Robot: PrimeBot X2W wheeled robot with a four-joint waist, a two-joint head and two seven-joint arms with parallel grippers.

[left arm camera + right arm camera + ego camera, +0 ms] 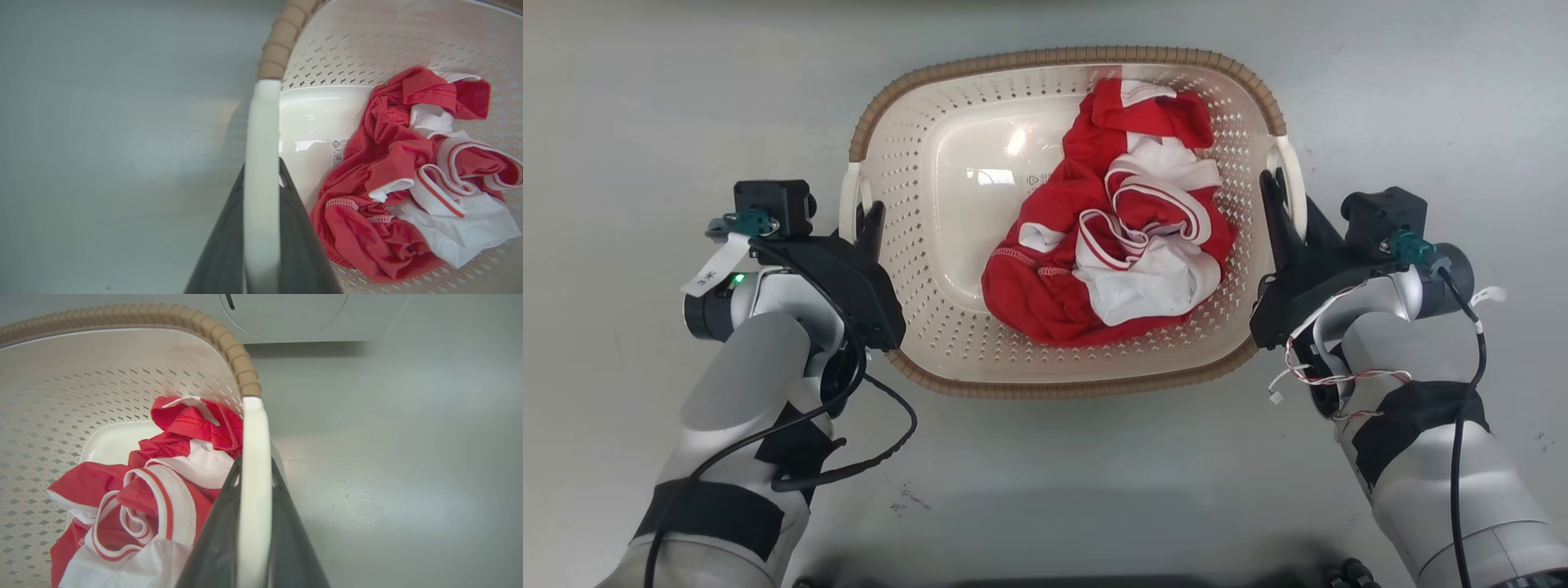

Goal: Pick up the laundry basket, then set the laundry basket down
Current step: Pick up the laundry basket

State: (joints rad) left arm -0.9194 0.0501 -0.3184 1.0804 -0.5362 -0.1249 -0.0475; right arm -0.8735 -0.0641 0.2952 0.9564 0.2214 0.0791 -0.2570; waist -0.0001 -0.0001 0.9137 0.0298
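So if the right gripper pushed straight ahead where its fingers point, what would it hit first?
The right gripper is clamped on the white handle of the laundry basket, so it would slide along and likely meet the brown rim first; a white appliance front lies beyond.

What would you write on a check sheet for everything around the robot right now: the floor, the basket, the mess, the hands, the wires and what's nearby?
Surface: pale grey floor, with a few dark specks.
Job's things: laundry basket, upright; lifted or resting, cannot tell.
Clutter: red-and-white clothes bunched inside the basket.
Grippers: left gripper clamps the left handle; right gripper clamps the right handle.
Cables: black cable loops off the left arm; red-white wires hang loose at the right wrist.
Surroundings: pale machine front beyond the basket.
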